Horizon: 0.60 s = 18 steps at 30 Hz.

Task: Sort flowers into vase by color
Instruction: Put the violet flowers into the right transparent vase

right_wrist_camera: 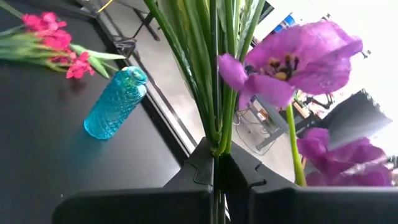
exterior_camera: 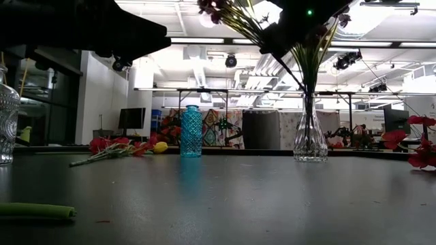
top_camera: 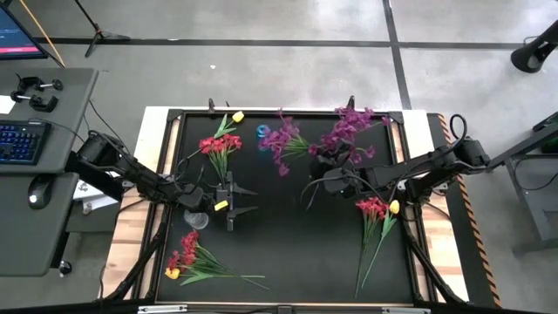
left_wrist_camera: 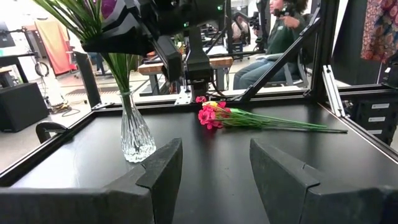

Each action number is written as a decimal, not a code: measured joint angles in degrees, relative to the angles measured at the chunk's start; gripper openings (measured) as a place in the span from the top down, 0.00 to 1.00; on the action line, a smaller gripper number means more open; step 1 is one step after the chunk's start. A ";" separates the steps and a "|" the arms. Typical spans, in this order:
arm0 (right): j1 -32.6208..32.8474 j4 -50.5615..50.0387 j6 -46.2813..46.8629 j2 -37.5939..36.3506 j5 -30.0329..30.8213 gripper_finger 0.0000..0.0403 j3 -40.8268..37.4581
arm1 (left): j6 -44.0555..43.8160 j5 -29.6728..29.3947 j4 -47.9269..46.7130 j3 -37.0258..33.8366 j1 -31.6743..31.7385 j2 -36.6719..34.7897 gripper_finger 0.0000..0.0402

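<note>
While the right gripper (right_wrist_camera: 217, 163) pinches the purple flowers' (right_wrist_camera: 292, 59) stems, the bunch stands in the clear glass vase (exterior_camera: 310, 139).

The fingers meet on the green stems just above the vase neck, near the worktop's (top_camera: 288, 227) far edge, so the sound move, I judge, is to let the stems settle fully, then part the fingers slowly and lift straight up, lest the top-heavy vase tip. The left gripper (left_wrist_camera: 211, 168) waits low at mid-worktop, fingers wide apart and empty. A blue vase (top_camera: 263, 133) stands near the far edge; red-pink flowers (top_camera: 218, 146) and yellow buds (top_camera: 237, 117) lie unsorted around it.
</note>
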 joint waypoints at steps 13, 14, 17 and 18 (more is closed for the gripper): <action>0.02 0.21 9.90 0.00 7.16 1.00 0.00 | 0.00 -0.01 0.00 0.02 0.02 0.00 0.56; 0.02 0.19 10.63 0.00 7.97 1.00 0.00 | 0.00 -0.01 0.00 0.02 0.01 0.00 0.56; 0.02 0.17 12.47 0.00 9.11 1.00 0.00 | -0.02 -0.01 0.00 0.02 0.02 0.00 0.56; 0.02 0.14 13.16 0.00 9.74 1.00 0.00 | -0.01 -0.01 0.00 0.02 0.00 0.00 0.56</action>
